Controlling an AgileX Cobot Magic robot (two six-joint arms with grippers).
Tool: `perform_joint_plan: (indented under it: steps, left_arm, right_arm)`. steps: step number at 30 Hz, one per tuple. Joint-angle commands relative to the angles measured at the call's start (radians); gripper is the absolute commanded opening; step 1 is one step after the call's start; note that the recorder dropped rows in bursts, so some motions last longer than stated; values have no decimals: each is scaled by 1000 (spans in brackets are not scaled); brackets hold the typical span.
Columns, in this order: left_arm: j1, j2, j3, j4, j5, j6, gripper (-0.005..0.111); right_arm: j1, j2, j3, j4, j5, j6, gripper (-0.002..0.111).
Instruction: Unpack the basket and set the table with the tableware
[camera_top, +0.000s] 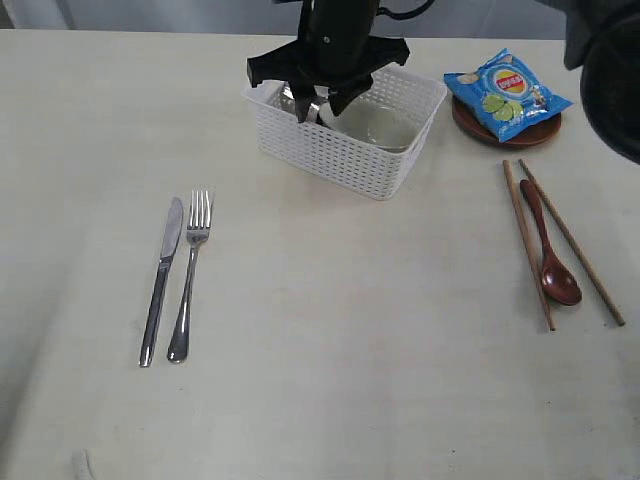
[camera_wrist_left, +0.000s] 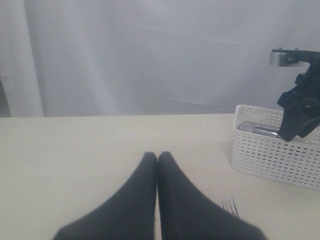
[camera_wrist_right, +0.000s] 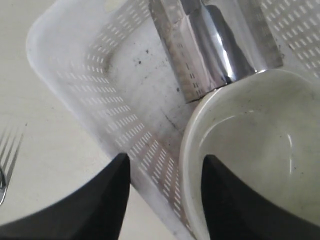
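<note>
**Basket part-unpacked: bowl and cup yet to come out**

1. Table: cream top. Place settings are laid out to either side, with the middle left bare, presumably for the bowl.
2. Basket: stands at the upper middle of the exterior view, flat on the table. It holds the pale bowl at one end and the steel cup lying on its side against the bowl's rim.
3. Right gripper: hangs over the basket with its fingers about half open and nothing between them. In the right wrist view one finger sits outside the lattice wall and the other over the bowl's inner side. I judge it is lined up to take the bowl by its rim. Note that the wall also lies between the fingers and could be pinched along with the rim.
4. Left gripper: fingers pressed together, empty, parked well above the table away from the basket, so it is out of the working arm's way.
5. Crisp packet: upper right, resting on the brown plate and covering most of it.
6. Chopsticks: right side, one on each side of the spoon, all lying roughly parallel as a set.
7. Knife and fork: lower left, side by side and close together, handles toward the bottom of the frame.
</note>
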Motion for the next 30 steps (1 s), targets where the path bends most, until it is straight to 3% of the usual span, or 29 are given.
perform_joint_plan:
  steps: [1,14,30]
  left_arm:
    - [-2,-4,3,-5,-8,1,0]
    - [-2,-4,3,-5,-8,1,0]
    - [-2,-4,3,-5,-8,1,0]
  right_arm:
    - [-1,27,-1,-28,0,25,44]
    - [-1,44,-13,-74,-100,191,44]
    - [-4,-51,-13,-27,-127,202,44]
